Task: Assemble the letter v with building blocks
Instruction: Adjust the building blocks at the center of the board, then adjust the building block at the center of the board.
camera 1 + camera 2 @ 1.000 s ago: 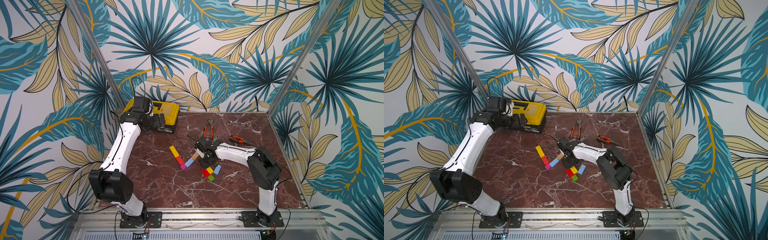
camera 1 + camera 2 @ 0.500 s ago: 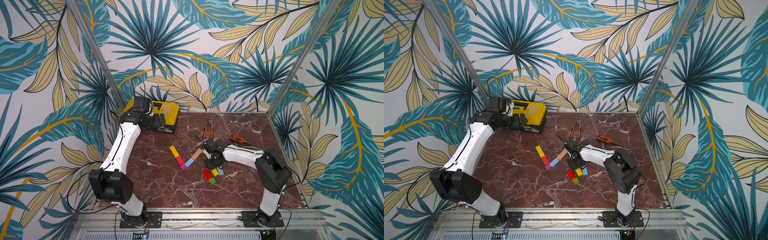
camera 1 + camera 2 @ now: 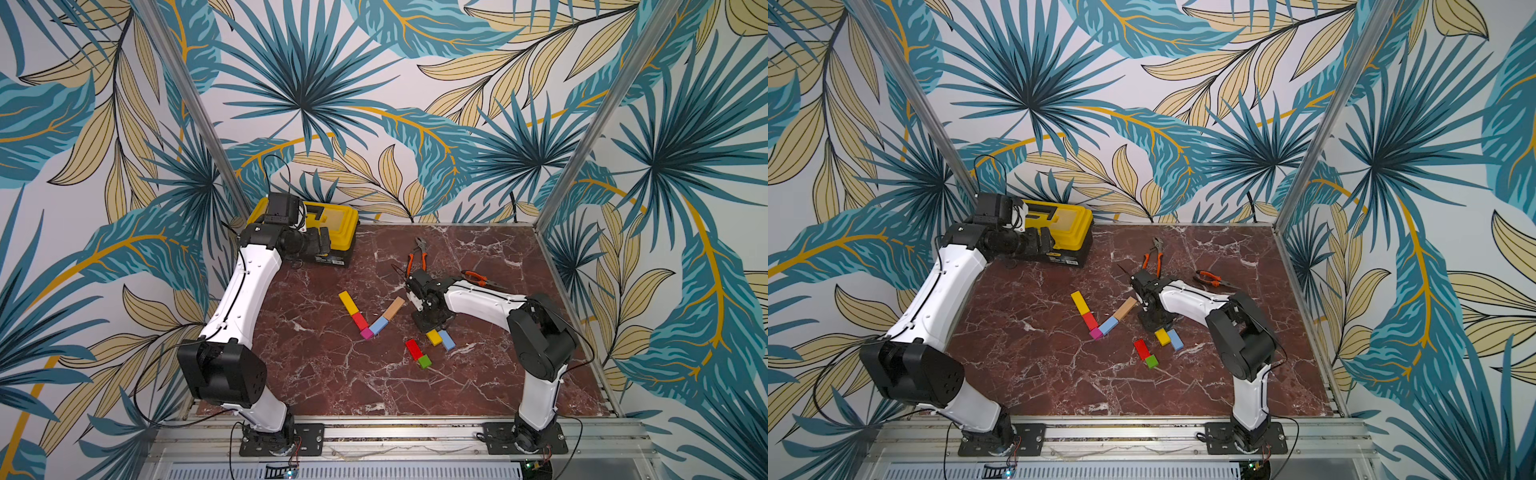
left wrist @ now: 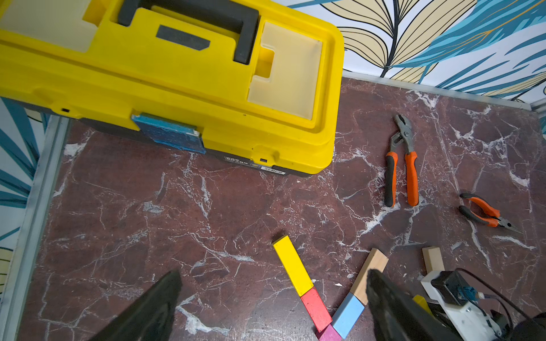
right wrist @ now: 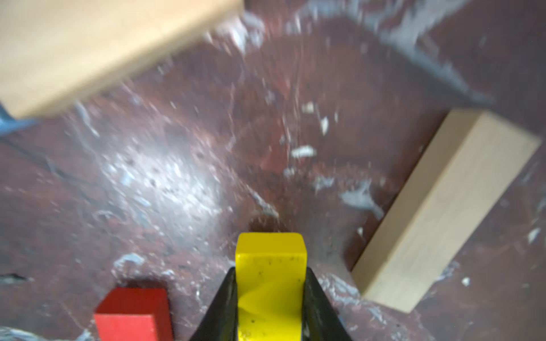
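Note:
The letter v lies flat mid-table in both top views: a yellow bar (image 3: 348,302) and a red block (image 3: 359,321) form one arm. A magenta cube (image 3: 366,333) is the point. A light-blue block (image 3: 378,325) and a plain-wood bar (image 3: 394,308) form the second arm. My right gripper (image 5: 270,271) is low beside that arm, shut on a short yellow block (image 5: 270,259) that rests by a light-blue block (image 3: 446,340). A red block (image 3: 413,348) and a green cube (image 3: 424,361) lie nearby. My left gripper (image 4: 273,274) hangs open by the toolbox.
A yellow toolbox (image 3: 332,220) stands at the back left corner. Orange-handled pliers (image 3: 417,259) and smaller orange pliers (image 3: 478,277) lie behind the right arm. A second plain-wood bar (image 4: 432,259) lies beside the right wrist.
My right gripper has slid right, away from the V's plain-wood bar, and the short yellow block and the light-blue one beside it shifted right with it. The left arm is still.

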Robot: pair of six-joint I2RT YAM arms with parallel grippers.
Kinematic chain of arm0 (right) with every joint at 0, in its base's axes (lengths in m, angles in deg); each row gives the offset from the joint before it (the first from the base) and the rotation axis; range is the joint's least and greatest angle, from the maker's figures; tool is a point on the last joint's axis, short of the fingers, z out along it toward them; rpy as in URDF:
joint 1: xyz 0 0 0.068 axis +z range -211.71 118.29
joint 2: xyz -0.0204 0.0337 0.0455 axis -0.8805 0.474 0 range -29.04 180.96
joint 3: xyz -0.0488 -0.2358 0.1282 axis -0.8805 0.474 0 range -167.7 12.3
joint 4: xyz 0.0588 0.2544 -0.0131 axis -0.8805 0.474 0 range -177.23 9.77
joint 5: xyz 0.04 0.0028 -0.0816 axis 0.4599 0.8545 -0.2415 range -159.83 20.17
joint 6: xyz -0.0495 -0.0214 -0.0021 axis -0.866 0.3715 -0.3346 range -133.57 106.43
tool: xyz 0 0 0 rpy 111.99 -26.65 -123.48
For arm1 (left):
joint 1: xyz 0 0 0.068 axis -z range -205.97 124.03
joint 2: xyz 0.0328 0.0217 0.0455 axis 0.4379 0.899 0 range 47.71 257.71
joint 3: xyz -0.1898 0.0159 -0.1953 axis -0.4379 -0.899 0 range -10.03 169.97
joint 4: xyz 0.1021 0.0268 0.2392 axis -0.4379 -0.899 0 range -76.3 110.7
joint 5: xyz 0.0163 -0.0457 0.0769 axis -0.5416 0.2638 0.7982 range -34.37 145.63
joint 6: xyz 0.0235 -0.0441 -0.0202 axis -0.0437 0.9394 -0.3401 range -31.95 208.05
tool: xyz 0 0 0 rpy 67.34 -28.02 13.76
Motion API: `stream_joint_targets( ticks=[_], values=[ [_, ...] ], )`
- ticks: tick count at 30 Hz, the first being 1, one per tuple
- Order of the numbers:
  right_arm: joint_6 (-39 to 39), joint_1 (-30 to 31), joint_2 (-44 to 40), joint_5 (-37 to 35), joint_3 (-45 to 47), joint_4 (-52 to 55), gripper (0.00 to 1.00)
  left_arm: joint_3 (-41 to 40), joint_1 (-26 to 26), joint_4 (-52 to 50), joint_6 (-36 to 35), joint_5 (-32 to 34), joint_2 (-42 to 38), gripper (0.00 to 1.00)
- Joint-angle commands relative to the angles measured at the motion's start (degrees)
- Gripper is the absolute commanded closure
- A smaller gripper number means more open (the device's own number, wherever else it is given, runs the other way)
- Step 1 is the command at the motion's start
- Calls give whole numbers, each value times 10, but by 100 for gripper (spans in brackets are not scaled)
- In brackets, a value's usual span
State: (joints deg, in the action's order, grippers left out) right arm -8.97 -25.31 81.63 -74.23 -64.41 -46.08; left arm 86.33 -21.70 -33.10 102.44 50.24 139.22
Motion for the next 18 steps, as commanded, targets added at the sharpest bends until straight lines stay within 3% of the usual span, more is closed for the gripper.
stream_joint_targets(
  ticks=[1,18],
  values=[
    [-38,0,32,14,-33,40,80,-4,-7,5,-5,-6,-4,1],
    [-25,18,95,29,-102,40,80,-5,-7,5,-6,-4,-4,0]
  ],
)
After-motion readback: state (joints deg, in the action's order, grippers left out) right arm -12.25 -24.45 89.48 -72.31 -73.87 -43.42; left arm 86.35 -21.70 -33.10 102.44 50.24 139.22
